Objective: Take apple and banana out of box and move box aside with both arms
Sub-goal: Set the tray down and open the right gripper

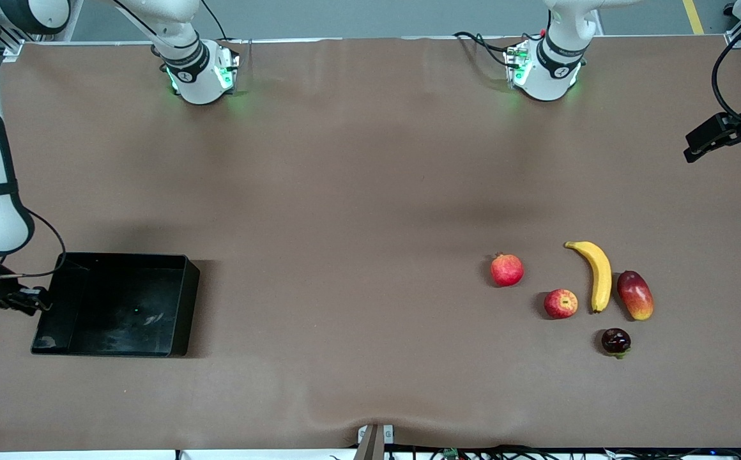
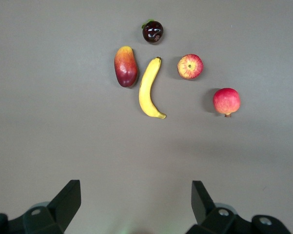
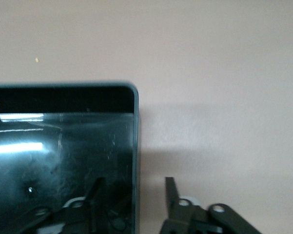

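The yellow banana (image 1: 600, 275) and the small red apple (image 1: 560, 303) lie toward the left arm's end of the table. Both show in the left wrist view, the banana (image 2: 147, 90) beside the apple (image 2: 190, 67). My left gripper (image 2: 136, 184) is open and empty, high above bare table, apart from the fruits; in the front view it shows at the edge (image 1: 706, 142). The black box (image 1: 121, 257) sits at the right arm's end. My right gripper (image 1: 32, 299) is open and straddles the box's end wall (image 3: 135, 126), one finger inside and one outside (image 3: 135, 180).
A red pomegranate (image 1: 506, 269), a red-and-yellow mango (image 1: 635, 294) and a small dark fruit (image 1: 616, 341) lie around the banana and apple. In the left wrist view they are the pomegranate (image 2: 226, 101), mango (image 2: 126, 66) and dark fruit (image 2: 152, 31). The brown table stretches bare between box and fruits.
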